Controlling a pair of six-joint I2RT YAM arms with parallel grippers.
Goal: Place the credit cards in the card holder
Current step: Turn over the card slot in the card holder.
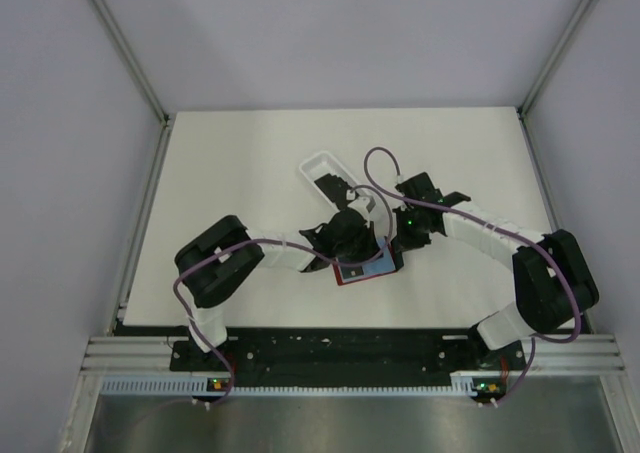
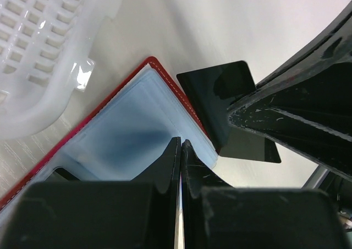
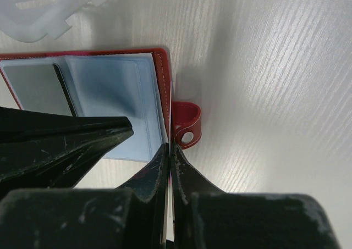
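Closure tab (image 3: 187, 129) shows at right wrist; black card (image 2: 212, 95) at left.

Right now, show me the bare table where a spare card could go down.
Free: the wide left part of the table, between the left wall and the white tray; the far strip behind the tray; the near strip between the card holder and the arm bases. Crowded: the centre, where left gripper and right gripper meet over the holder.

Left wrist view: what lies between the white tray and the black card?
The open card holder, between white tray and black card, in left wrist view.
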